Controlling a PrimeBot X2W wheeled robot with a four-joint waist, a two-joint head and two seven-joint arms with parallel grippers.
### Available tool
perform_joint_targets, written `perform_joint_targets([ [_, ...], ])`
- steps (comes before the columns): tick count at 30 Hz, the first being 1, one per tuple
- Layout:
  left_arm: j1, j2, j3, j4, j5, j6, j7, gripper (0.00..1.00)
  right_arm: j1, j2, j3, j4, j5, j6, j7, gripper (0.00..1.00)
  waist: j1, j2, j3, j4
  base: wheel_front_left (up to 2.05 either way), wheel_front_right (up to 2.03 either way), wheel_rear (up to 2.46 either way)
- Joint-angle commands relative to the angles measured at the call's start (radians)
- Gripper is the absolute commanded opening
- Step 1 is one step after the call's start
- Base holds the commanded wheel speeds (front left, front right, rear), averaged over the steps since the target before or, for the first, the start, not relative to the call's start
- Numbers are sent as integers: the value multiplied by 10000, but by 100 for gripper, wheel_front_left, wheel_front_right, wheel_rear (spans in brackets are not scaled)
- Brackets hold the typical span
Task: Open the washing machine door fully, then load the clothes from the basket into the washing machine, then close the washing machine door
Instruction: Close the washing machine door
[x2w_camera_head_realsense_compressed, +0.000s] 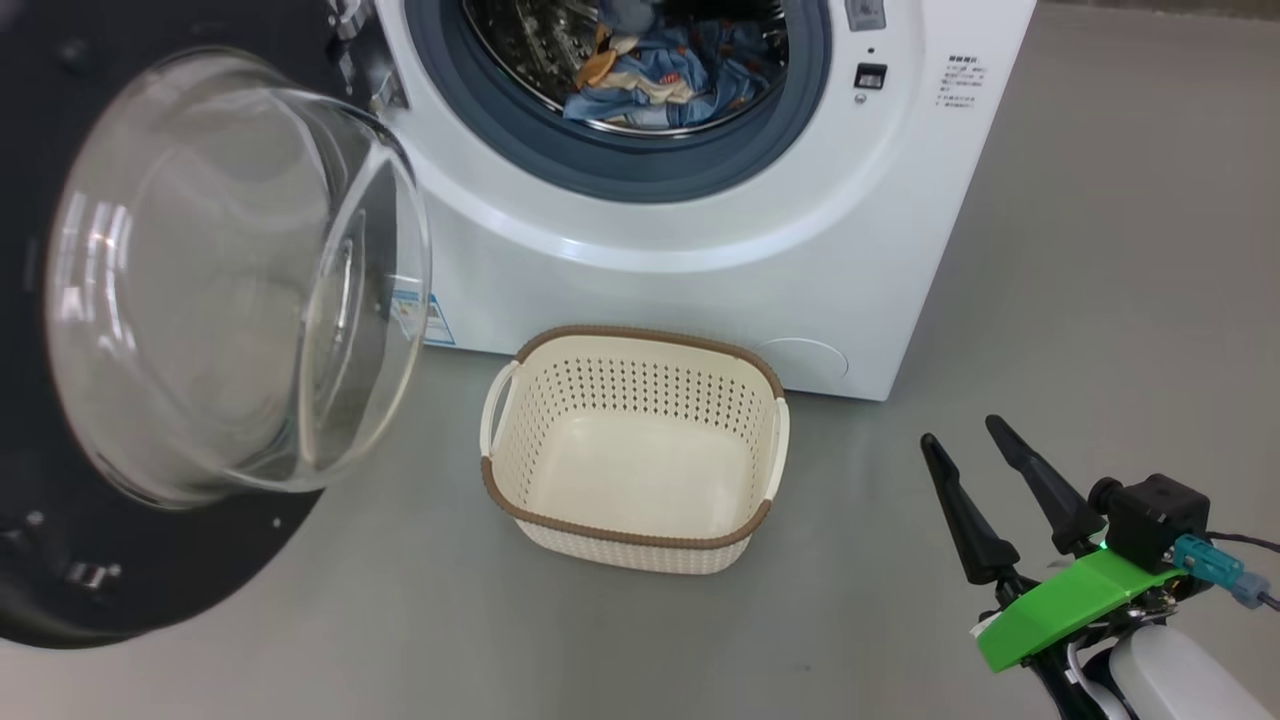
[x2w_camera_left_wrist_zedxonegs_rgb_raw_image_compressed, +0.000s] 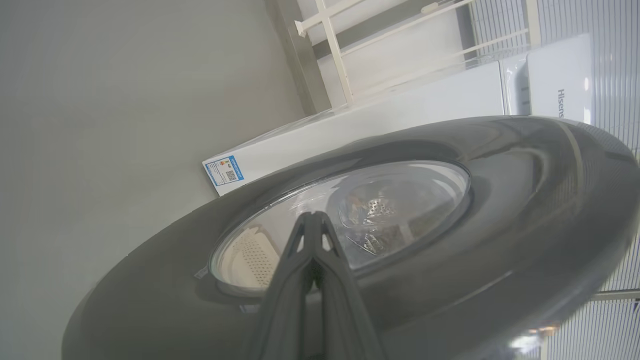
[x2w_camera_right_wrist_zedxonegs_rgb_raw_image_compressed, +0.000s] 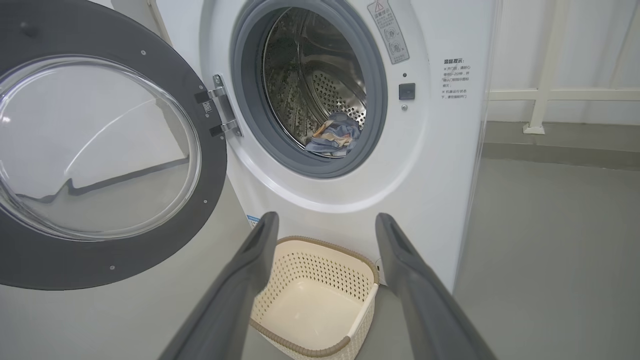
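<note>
My left fingers (x2w_camera_left_wrist_zedxonegs_rgb_raw_image_compressed: 296, 265), pressed together, point at the washing machine door (x2w_camera_left_wrist_zedxonegs_rgb_raw_image_compressed: 500, 210) just ahead. My right fingers (x2w_camera_right_wrist_zedxonegs_rgb_raw_image_compressed: 240, 285) are spread, well back from the empty basket (x2w_camera_head_realsense_compressed: 640, 333). The clothes (x2w_camera_head_realsense_compressed: 650, 75) lie inside the washing machine (x2w_camera_head_realsense_compressed: 700, 260). I'd push the rim steadily until the door latches.

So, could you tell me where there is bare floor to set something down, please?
Bare floor lies right of the washing machine and before the basket. It is crowded on the left, where the washing machine door stands open.

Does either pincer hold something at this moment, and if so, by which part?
Nothing is held. The right pincer is open and empty; the left pincer is shut on nothing, pointing at the door.
</note>
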Motion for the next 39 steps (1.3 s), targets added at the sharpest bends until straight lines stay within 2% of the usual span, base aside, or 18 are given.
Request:
perform_joint_targets([
  [1, 128, 372, 44, -512, -121, -69, 412, 0, 79, -11, 56, -193, 38, 44, -80, 100, 1, 0, -127, 0, 0, 0, 0],
  [5, 523, 129, -2, -1307, -394, -15, 1038, 0, 203, 187, -73, -208, 53, 44, -80, 100, 1, 0, -323, -90, 0, 0, 0],
  [8, 914, -124, -33, -2040, -600, 242, 1473, 0, 336, 319, -162, -198, 49, 44, -80, 100, 1, 0, -484, -155, 0, 0, 0],
  [11, 1299, -420, -42, -2921, -811, 664, 1817, 0, 460, 450, -277, -205, 44, 44, -80, 100, 1, 0, -650, -241, 0, 0, 0],
  [12, 1551, -662, -54, -3600, -1022, 1009, 2111, 0, 539, 525, -344, -207, 37, 44, -80, 100, 1, 0, -752, -303, 0, 0, 0],
  [19, 2415, -1561, -464, -6203, -1378, 2400, 2819, 0, 729, 666, -442, -226, 3, 44, -80, 100, 1, 0, -896, -505, 0, 0, 0],
  [25, 2977, -2176, -868, -7444, -1271, 2942, 2826, 0, 642, 681, -383, -206, -2, 44, -80, 100, 1, 0, -931, -876, 0, 0, 0],
  [31, 3302, -2830, -1098, -7832, -1024, 3067, 2325, 0, 580, 685, -371, -166, 2, 44, -80, 100, 1, 0, -933, -1535, 0, 0, 0],
  [39, 3274, -3488, -1355, -7381, -648, 2548, 1536, 0, 597, 705, -400, -91, 33, 44, -80, 100, 1, 0, -1039, -2465, 0, 0, 0],
])
